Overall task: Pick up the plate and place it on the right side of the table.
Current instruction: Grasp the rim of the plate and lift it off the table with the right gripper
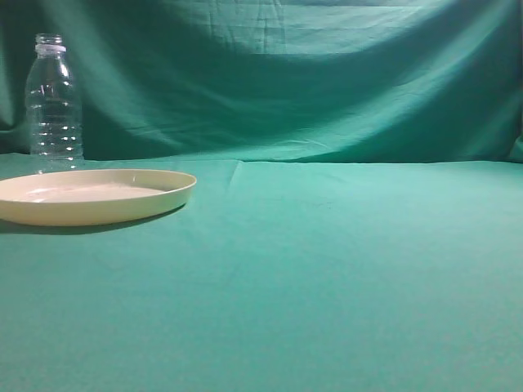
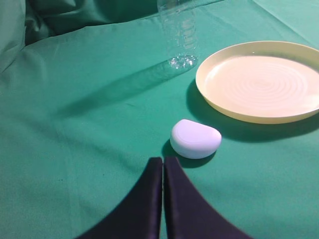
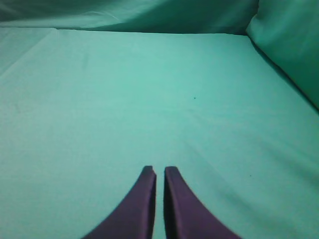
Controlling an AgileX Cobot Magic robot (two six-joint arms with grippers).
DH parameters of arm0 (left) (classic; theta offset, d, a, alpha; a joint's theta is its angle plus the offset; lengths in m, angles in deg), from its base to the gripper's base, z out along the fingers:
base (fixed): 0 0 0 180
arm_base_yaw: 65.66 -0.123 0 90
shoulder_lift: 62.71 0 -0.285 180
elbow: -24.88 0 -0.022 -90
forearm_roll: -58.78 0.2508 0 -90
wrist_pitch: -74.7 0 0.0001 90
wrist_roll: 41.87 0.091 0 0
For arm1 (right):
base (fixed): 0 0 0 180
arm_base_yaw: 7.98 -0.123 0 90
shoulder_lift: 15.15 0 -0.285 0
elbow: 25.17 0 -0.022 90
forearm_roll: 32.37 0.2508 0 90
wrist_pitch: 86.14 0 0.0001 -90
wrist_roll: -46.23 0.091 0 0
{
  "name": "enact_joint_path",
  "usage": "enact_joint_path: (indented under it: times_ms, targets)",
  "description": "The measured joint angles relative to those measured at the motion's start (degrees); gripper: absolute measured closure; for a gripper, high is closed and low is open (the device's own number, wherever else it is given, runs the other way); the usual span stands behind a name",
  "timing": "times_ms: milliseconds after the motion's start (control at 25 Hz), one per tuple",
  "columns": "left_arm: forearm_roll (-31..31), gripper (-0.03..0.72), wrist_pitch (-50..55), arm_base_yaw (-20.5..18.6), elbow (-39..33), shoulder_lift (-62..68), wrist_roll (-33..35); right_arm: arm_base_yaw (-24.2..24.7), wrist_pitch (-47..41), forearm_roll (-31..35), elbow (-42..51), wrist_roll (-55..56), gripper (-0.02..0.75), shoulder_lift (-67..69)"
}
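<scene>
The cream-yellow plate (image 1: 90,194) lies flat on the teal table (image 1: 327,269) at the far left of the exterior view. It also shows in the left wrist view (image 2: 261,82), up and to the right of my left gripper (image 2: 163,160), which is shut and empty above the cloth. My right gripper (image 3: 159,171) is shut with a narrow slit between its tips, empty, over bare cloth (image 3: 149,99). Neither gripper shows in the exterior view.
A clear ribbed bottle (image 1: 55,102) stands upright behind the plate, also in the left wrist view (image 2: 179,35). A small white rounded object (image 2: 195,139) lies just ahead of my left gripper, near the plate's rim. A green backdrop (image 1: 286,73) hangs behind.
</scene>
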Motion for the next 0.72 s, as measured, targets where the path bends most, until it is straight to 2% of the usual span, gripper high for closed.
enact_joint_path:
  times_ms: [720]
  targets:
    - [0.0,0.688,0.0,0.0,0.0,0.0,0.0,0.0,0.0,0.0,0.0,0.0,0.67,0.0]
